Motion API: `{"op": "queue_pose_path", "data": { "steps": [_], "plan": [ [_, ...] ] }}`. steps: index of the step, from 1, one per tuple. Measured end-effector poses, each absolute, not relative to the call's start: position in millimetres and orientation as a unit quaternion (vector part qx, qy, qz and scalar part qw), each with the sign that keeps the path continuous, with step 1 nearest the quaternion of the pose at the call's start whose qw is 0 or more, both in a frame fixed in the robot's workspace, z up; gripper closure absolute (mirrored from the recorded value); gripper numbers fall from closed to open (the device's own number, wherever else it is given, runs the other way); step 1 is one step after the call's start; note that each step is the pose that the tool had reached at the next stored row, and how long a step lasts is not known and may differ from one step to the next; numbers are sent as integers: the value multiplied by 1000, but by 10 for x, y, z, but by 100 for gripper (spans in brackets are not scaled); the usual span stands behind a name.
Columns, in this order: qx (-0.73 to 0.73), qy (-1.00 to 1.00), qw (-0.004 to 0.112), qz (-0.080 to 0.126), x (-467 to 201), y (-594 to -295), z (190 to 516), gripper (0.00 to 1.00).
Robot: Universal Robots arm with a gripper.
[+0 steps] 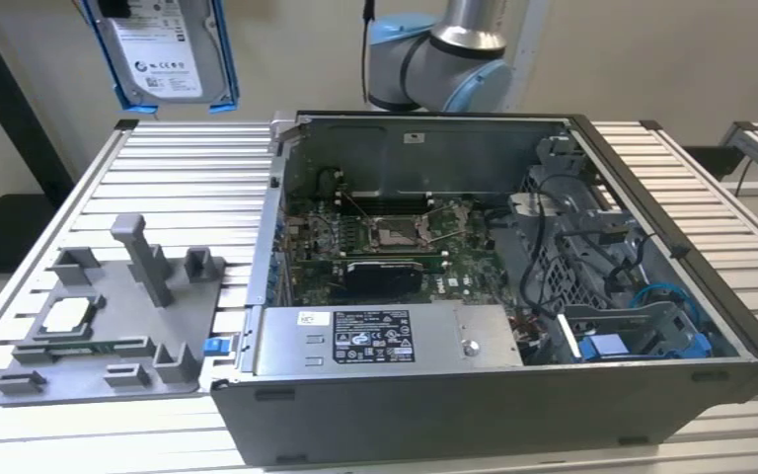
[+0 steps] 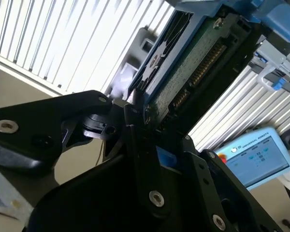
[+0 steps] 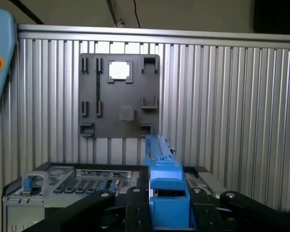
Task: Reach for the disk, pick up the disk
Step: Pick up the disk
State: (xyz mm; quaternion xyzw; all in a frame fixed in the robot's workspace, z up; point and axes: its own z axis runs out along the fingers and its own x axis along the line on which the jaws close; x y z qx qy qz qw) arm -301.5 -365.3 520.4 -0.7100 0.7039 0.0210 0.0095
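Disk point(image 1: 166, 54), silver-grey with a white label and blue side rails, is seen held high in the air, over or just beyond the bench's point(image 1: 169, 168) far corner at the exterior view's left; which of the two cannot be told. The reach is judged done and the pick-up all but complete. The disk is touched neither by the bench, nor by the grey fixture plate point(image 1: 115, 326) at the bench's near corner on the same side, nor by the open computer case point(image 1: 485, 415) set along the near edge toward the exterior view's right. In the first wrist view the disk is shown edge-on, its blue rail point(image 3: 159, 164) framed by the gripper point(image 3: 166, 198), whose black fingers point(image 3: 135, 193) are drawn in against it from both sides. In the second wrist view the disk's green circuit-board face point(image 2: 193, 63) is seen rising out of the same narrow clamp. The fingers are thus judged to be pinched on the disk, parted only as far as the disk between them allows. Any further move is judged to call for a firm, square grip, since the disk is gripped at one end while the rest hangs free, and for a path clear of the case's raised walls. The arm's point(image 1: 438, 59) grey-and-blue joint is seen beyond the case's far edge.
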Motion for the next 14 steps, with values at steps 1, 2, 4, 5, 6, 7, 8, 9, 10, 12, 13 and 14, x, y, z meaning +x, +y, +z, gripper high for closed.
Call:
{"op": "queue_pose_path", "data": {
  "steps": [1,2,4,5,6,7,8,9,10,12,13,14],
  "plan": [
    [-710,704,10,21,-2979,-3653,5204,100],
    [-710,704,9,21,-2945,-3652,5205,100],
    [-710,704,10,21,-2878,-3652,5204,100],
    [-710,704,10,21,-2845,-3652,5205,100],
    [-710,704,10,21,-2811,-3652,5204,100],
    [-710,704,10,21,-2778,-3652,5205,100],
    [-710,704,10,21,-2744,-3653,5204,100],
    [-710,704,10,21,-2712,-3653,5205,100],
    [-710,704,9,21,-2680,-3652,5205,100],
    [-710,704,10,21,-2615,-3652,5205,100],
    [-710,704,10,21,-2582,-3652,5204,100],
    [-710,704,10,21,-2552,-3653,5204,100]
  ]
}}
